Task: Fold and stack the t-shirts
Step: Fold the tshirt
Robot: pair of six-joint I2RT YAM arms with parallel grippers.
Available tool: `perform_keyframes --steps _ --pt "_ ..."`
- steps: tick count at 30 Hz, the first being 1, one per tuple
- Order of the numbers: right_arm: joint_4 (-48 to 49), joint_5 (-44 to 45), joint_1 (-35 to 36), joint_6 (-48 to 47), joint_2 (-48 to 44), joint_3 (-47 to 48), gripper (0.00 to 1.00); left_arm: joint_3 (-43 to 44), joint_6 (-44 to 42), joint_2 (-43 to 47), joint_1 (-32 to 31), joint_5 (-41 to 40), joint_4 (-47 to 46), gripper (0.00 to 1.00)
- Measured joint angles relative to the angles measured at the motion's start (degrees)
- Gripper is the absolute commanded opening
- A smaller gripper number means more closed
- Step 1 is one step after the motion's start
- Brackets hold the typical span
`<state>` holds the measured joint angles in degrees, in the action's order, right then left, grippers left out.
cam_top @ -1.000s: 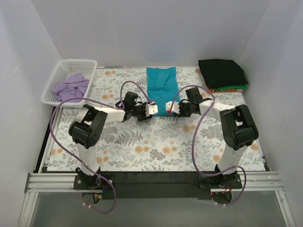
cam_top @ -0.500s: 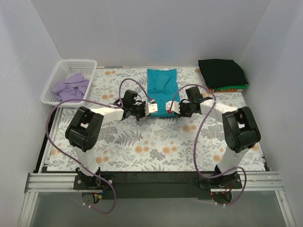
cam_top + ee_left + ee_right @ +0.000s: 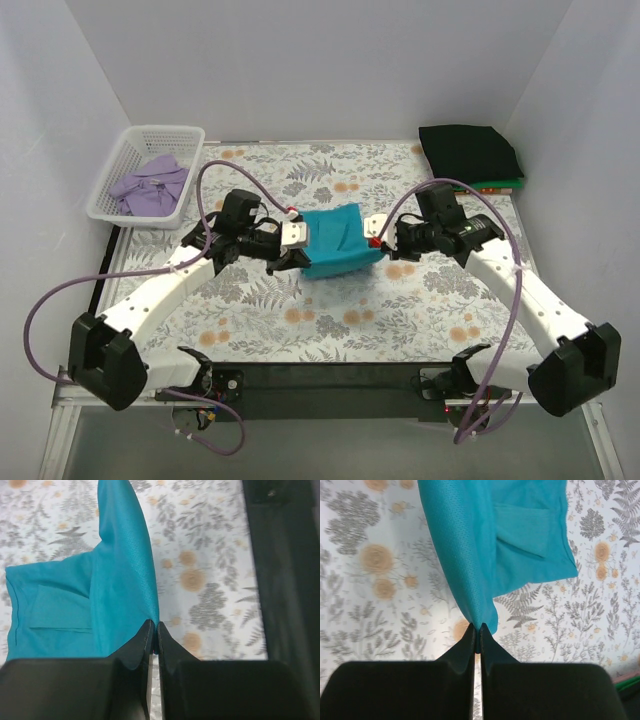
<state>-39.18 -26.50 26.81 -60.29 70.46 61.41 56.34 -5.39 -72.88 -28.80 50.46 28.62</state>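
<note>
Teal t-shirt (image 3: 333, 240) sits mid-frame over the floral cloth (image 3: 330, 320), slung between your grippers. Your left gripper (image 3: 302, 248) pinches its left edge and your right gripper (image 3: 374, 238) its right, both sets of fingers clamped tight on fabric. Lavender shirt (image 3: 150, 185) lies in the basket (image 3: 160, 132) upper left, black shirt (image 3: 468, 152) upper right.

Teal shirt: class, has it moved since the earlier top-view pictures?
Yes. The teal shirt was level with the basket; now it is below the basket in the top view, nearer the robot.
</note>
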Motion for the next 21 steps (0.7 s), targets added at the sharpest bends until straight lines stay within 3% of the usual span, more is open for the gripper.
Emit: perform_keyframes --steps 5,11,16,21 --pt "-7.2 -2.5 1.4 3.2 -3.5 2.4 0.01 0.4 4.6 4.0 -0.2 3.2 7.7 0.0" --pt "-9.5 -3.9 1.6 3.0 5.7 9.4 0.01 0.5 7.7 2.2 3.1 3.9 8.9 0.0" --pt "-8.0 -3.7 1.4 1.3 18.1 13.8 0.01 0.9 9.9 -6.8 7.7 3.3 5.3 0.0" --pt "-5.1 -3.1 0.9 -0.1 30.5 15.6 0.01 4.7 11.2 -21.2 11.3 1.3 1.4 0.0"
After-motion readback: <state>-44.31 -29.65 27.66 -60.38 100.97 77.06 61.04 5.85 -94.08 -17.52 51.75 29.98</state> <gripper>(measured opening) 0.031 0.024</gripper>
